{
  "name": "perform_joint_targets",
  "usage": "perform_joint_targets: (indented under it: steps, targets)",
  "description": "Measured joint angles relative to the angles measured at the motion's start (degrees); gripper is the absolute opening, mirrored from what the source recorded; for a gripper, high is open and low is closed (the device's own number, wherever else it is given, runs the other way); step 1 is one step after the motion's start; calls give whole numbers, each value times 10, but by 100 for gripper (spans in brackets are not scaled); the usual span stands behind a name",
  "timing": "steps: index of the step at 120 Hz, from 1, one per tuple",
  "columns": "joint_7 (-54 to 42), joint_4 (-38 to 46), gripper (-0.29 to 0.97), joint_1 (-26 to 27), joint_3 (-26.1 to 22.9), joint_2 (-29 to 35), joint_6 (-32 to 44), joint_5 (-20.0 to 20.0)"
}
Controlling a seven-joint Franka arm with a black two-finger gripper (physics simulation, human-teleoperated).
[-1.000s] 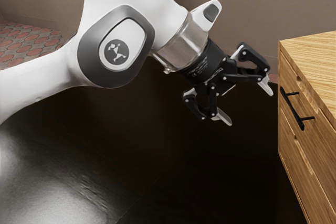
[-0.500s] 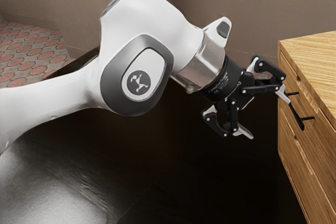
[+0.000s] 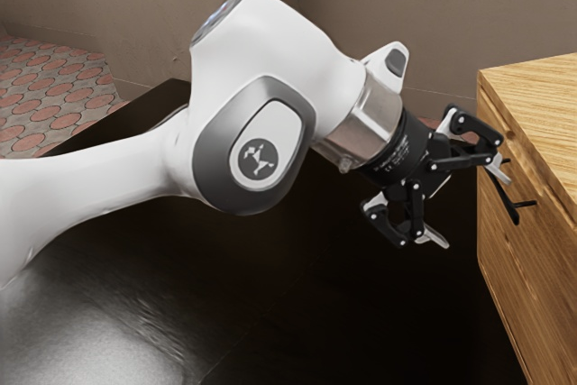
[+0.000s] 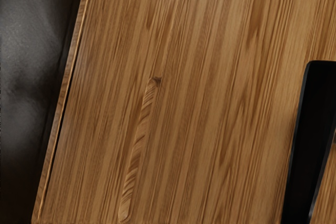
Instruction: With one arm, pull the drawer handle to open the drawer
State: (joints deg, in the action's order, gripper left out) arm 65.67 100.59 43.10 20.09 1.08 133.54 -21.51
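Our gripper (image 3: 469, 207) hangs at the right of the exterior frame, its fingers spread wide with nothing between them. The upper fingertip (image 3: 499, 171) is just beside the top end of the drawer handle (image 3: 514, 206). This thin black bar stands off the wooden drawer front (image 3: 527, 268) at the frame's right edge, its long axis slanting steeply from upper left to lower right.

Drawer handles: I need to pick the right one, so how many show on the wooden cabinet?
1. A black handle on the cabinet front at the exterior view's right, beside the upper finger of the open gripper. The cabinet runs past the frame, so others may be hidden.
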Motion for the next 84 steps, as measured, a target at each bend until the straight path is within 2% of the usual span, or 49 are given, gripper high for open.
perform_joint_targets:
  steps: [84]
  targets:
    - [16, 88, 68, 2, 7, 83, 2, 8]
